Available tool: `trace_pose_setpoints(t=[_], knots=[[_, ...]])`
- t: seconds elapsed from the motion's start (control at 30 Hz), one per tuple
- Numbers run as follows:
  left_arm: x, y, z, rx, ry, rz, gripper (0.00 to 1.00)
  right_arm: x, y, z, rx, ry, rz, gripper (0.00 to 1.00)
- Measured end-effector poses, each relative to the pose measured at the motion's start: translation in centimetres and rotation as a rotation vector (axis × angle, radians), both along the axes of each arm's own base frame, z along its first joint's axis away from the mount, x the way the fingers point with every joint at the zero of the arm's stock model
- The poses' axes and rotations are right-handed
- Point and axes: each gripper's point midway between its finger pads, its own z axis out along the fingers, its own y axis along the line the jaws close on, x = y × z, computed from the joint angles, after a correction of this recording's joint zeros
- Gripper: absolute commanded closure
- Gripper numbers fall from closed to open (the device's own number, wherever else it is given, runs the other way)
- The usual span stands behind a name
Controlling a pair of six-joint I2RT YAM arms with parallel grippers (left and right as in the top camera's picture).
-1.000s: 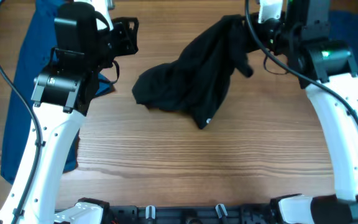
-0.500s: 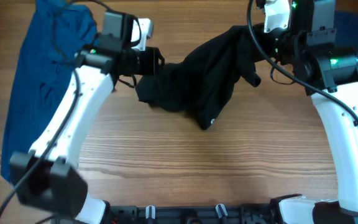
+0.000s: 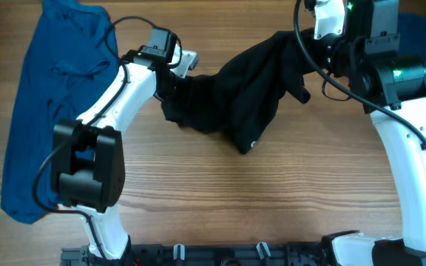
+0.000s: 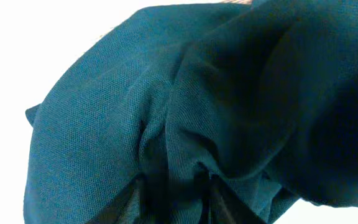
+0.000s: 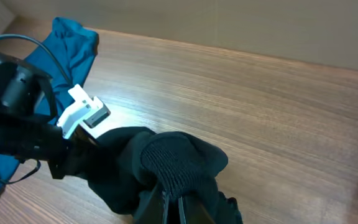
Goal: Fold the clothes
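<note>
The black garment point(image 3: 235, 89) hangs bunched between my two arms above the middle of the table, its tiny white logo point(image 3: 248, 145) at the low tip. My right gripper point(image 3: 304, 46) is shut on its upper right end; in the right wrist view the right gripper point(image 5: 178, 208) pinches the ribbed collar of the black garment point(image 5: 179, 162). My left gripper point(image 3: 174, 80) is closing on the left edge. Up close the black garment point(image 4: 166, 112) fills the left wrist view, with a fold between the jaws of the left gripper point(image 4: 176, 199). The blue T-shirt point(image 3: 50, 96) lies spread at the far left.
Dark blue cloth point(image 3: 420, 26) shows at the back right corner behind the right arm. Bare wooden table point(image 3: 235, 199) stretches in front of the garment. The blue T-shirt point(image 5: 73, 37) also appears at the far left of the right wrist view.
My left arm came down to the black garment's left edge and is closing on it. The right gripper kept its hold and barely moved.
</note>
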Motion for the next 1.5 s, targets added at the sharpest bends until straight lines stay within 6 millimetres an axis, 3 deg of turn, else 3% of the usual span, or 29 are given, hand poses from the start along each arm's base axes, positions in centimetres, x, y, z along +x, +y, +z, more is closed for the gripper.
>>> trace_pose_setpoints(t=[0.2, 0.3, 0.37, 0.4, 0.43, 0.47, 0.53, 0.6, 0.63, 0.9, 1.1, 1.2, 1.33, 1.4, 1.5], knots=[[1.7, 1.1, 0.1, 0.065, -0.057, 0.064, 0.96, 0.0, -0.1, 0.0, -0.003, 0.0, -0.002, 0.96], [2.9, 2.3, 3.1, 0.116, -0.11, 0.119, 0.96, 0.1, -0.2, 0.0, -0.005, -0.001, -0.008, 0.96], [4.8, 2.7, 8.1, 0.098, -0.221, 0.166, 0.96, 0.2, -0.5, 0.0, -0.005, 0.0, -0.016, 0.96], [5.6, 3.0, 11.6, 0.078, -0.299, 0.191, 0.96, 0.2, -0.8, 0.0, -0.003, 0.0, -0.025, 0.96], [6.0, 3.6, 16.2, 0.049, -0.397, 0.225, 0.96, 0.5, -1.8, 0.0, 0.008, 0.008, -0.059, 0.96], [5.0, 4.6, 24.5, -0.006, -0.572, 0.259, 0.96, 0.5, -2.0, 0.0, 0.01, 0.009, -0.067, 0.96], [3.3, 5.8, 28.7, -0.007, -0.666, 0.297, 0.96, 0.3, -2.7, 0.2, 0.015, 0.008, -0.086, 0.96], [0.4, 7.7, 32.4, 0.016, -0.741, 0.347, 0.96, -0.3, -3.7, 1.4, 0.024, -0.016, -0.112, 0.96], [-0.3, 8.1, 33.2, 0.023, -0.757, 0.359, 0.96, -0.7, -4.0, 2.0, 0.026, -0.028, -0.12, 0.96], [-5.7, 10.5, 34.9, 0.048, -0.738, 0.443, 0.96, -7.8, -7.2, 8.3, 0.077, -0.155, -0.219, 0.96], [-9.7, 11.6, 38.3, -0.022, -0.813, 0.498, 0.96, -12.6, -8.1, 10.9, 0.088, -0.237, -0.263, 0.96], [-11.5, 12.1, 40.0, -0.061, -0.861, 0.519, 0.96, -14.0, -8.7, 11.9, 0.089, -0.277, -0.297, 0.96], [-11.4, 12.0, 39.3, -0.056, -0.829, 0.527, 0.96, -13.7, -9.4, 11.5, 0.08, -0.253, -0.341, 0.96], [-10.4, 11.8, 37.9, -0.031, -0.781, 0.522, 0.96, -12.9, -9.6, 10.6, 0.065, -0.215, -0.355, 0.96], [-6.7, 10.9, 33.7, 0.033, -0.66, 0.506, 0.96, -10.1, -10.1, 7.6, 0.032, -0.105, -0.387, 0.96]])
